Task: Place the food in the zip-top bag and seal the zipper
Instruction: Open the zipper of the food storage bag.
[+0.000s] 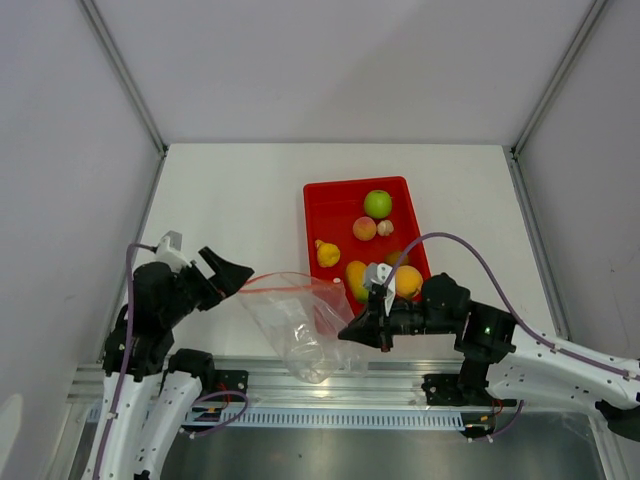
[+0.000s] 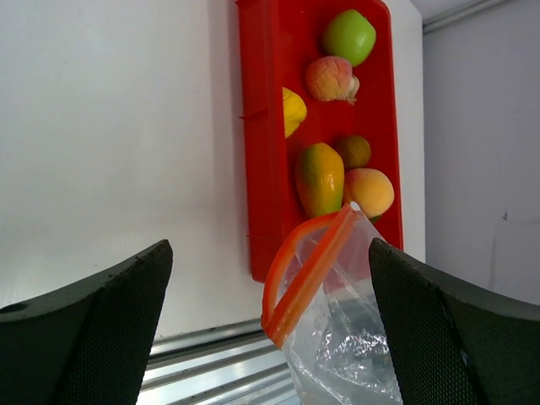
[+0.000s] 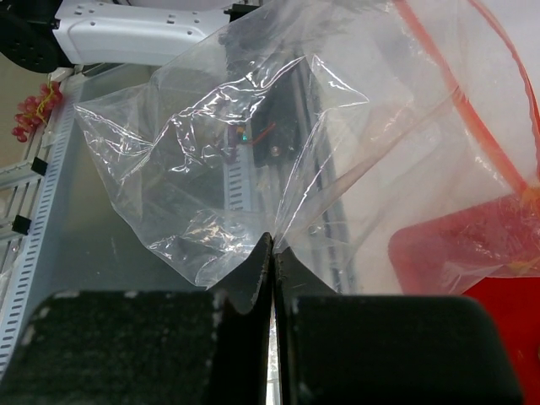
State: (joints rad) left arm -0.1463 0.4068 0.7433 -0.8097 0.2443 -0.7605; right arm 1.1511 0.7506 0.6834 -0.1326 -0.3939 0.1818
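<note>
The clear zip-top bag [image 1: 300, 325] hangs crumpled in the air over the table's near edge, its mouth facing the red tray. Its orange-red zipper [image 1: 285, 283] gapes open, as the left wrist view [image 2: 305, 268] also shows. My right gripper [image 1: 352, 332] is shut on the bag's film [image 3: 228, 152] at the bag's right side [image 3: 272, 246]. My left gripper [image 1: 222, 277] is open, just left of the bag's mouth; the bag [image 2: 342, 337] sits ahead between its fingers [image 2: 93, 329]. The food lies in the tray: green apple [image 1: 377, 203], peach [image 1: 364, 228], beige piece [image 1: 385, 227], yellow pear [image 1: 327, 253], mango [image 1: 357, 278], orange [image 1: 407, 281].
The red rectangular tray [image 1: 318, 205] stands right of the table's middle, its near end partly under my right arm. A metal rail [image 1: 330, 380] runs along the near edge under the bag. Grey walls close in the left, right and back.
</note>
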